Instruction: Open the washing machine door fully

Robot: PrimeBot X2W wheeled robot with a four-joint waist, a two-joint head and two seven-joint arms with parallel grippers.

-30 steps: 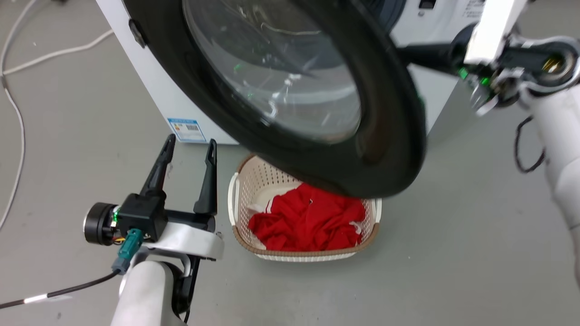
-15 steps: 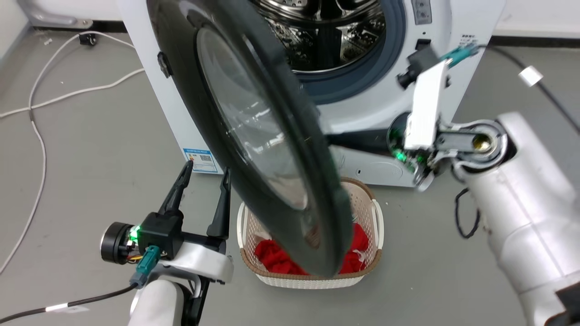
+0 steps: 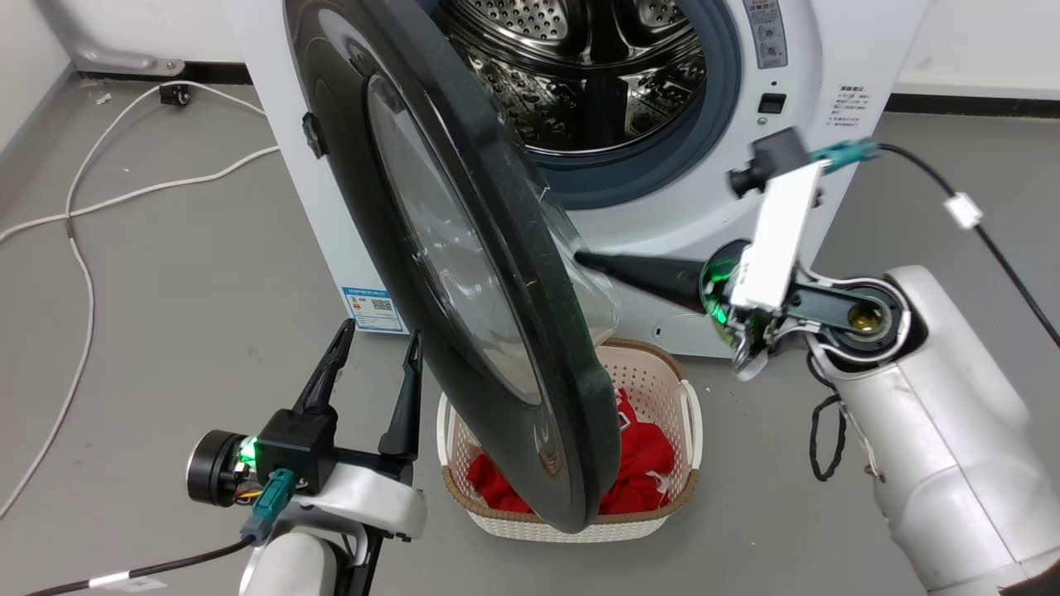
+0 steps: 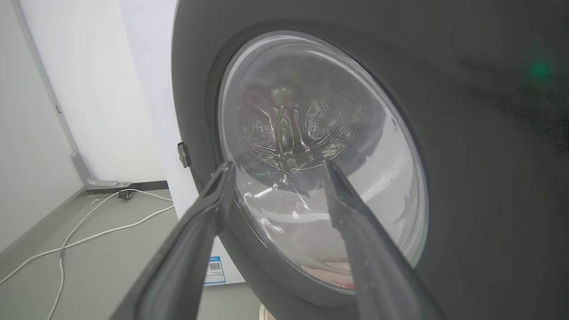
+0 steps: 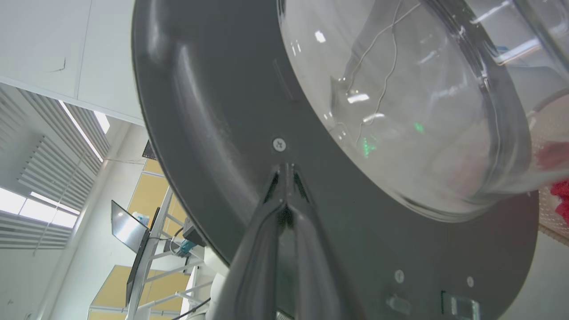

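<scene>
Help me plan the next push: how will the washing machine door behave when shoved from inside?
The washing machine door is a thick disc held at the machine's left side, so it will probably swing as one stiff piece. Its glossy inner face may let the right gripper's shut, narrow tips slide. The bulging glass bowl suggests weight; avoid pushing there.

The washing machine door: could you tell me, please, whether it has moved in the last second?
Yes. The washing machine door has swung further open, leftward off the steel drum, which it mostly covered a second ago.
</scene>
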